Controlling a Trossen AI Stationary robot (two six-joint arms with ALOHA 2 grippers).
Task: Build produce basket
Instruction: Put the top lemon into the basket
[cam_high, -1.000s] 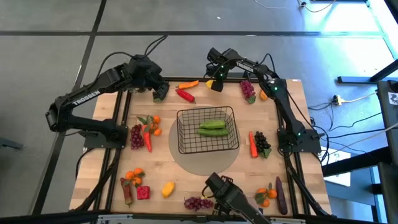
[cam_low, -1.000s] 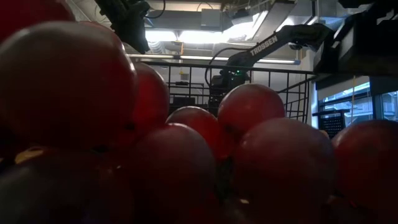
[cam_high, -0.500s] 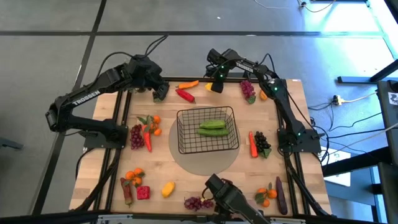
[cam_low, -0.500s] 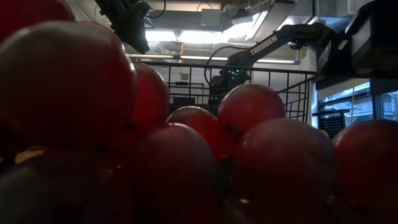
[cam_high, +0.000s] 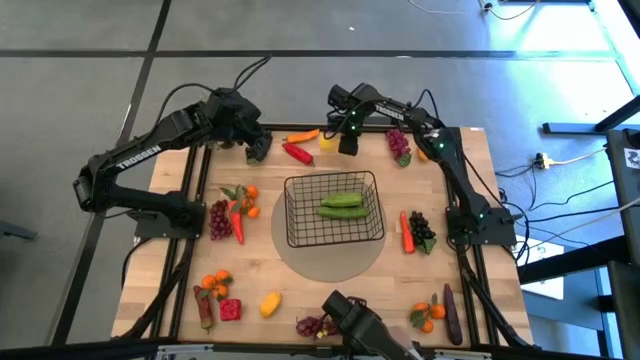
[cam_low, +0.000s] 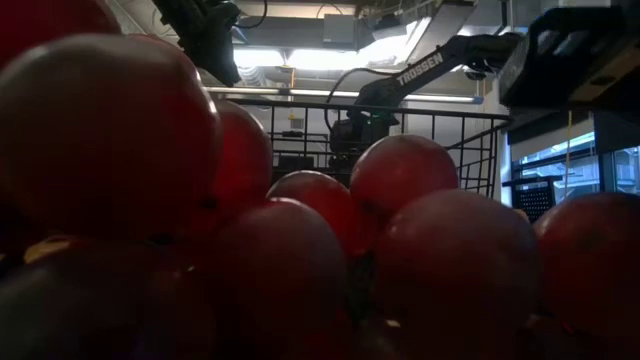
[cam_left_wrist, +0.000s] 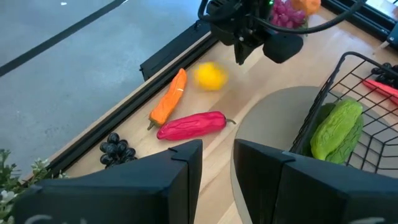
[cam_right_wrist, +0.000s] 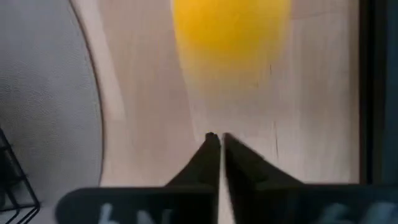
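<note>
Looking down on a pale wooden counter (cam_high: 170, 250) with a round grey mat (cam_high: 330, 262) at its middle. Finding on that mat the black wire-grid basket (cam_high: 300, 240), upright, with two green toy cucumbers (cam_high: 341, 204) lying inside.

Reaching in from the counter's left edge with the left dark arm, its pincer (cam_high: 258, 148) over the far left corner; fingers (cam_left_wrist: 186, 168) standing a little apart, nothing between them, aimed toward a long red toy pepper (cam_left_wrist: 189, 124) and an orange toy carrot (cam_left_wrist: 169, 98) lying side by side along the far edge, close together but not touching. Noting a small dark grape bunch (cam_left_wrist: 116, 148) near them at the counter's rim.

Stretching from the right edge along the far edge with the right dark arm, its pincer (cam_high: 348, 145) hanging just beyond the basket's far wall. Fingers (cam_right_wrist: 211, 155) pressed together, tips meeting, pinching nothing. Lying just beside those tips, free on the wood: a yellow toy lemon (cam_right_wrist: 230, 31), blurred.

Spotting a purple grape bunch (cam_high: 399, 144) near the far right corner, more toy produce scattered down both side edges, and a red grape bunch (cam_high: 318, 326) at the near edge, filling the lower two thirds of the low view (cam_low: 200, 250).
</note>
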